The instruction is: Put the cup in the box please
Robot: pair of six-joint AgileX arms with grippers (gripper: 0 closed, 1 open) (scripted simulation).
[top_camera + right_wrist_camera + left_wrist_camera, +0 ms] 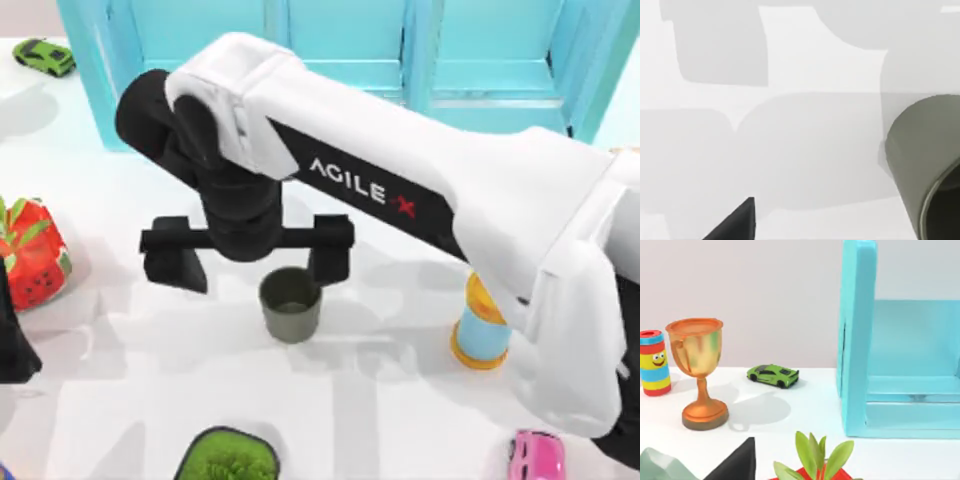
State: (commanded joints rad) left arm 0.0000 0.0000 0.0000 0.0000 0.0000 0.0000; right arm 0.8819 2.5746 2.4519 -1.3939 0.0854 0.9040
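Observation:
The cup [291, 303], small, dark grey-olive and handleless, stands upright mid-table. My right arm reaches in from the right, and its gripper [258, 262] hangs open just behind the cup. The black fingers [331, 256] are spread wide, and the cup lies nearer the right-hand one, outside the gap. The right wrist view shows the cup's side and rim [920, 160] and one black fingertip [737, 220] apart from it. Of the box, a thin tan sliver [628, 150] peeks out past my right arm at the table's right edge. My left arm [10, 345] stays parked at the left edge.
A turquoise shelf unit [340, 40] spans the back. A green toy car [44, 56] sits far left, a red strawberry-like thing [35, 250] at left, a potted plant [228, 458] in front, a pink car [535, 455] and a yellow-capped blue cylinder [480, 335] at right. A trophy [699, 370] stands nearby.

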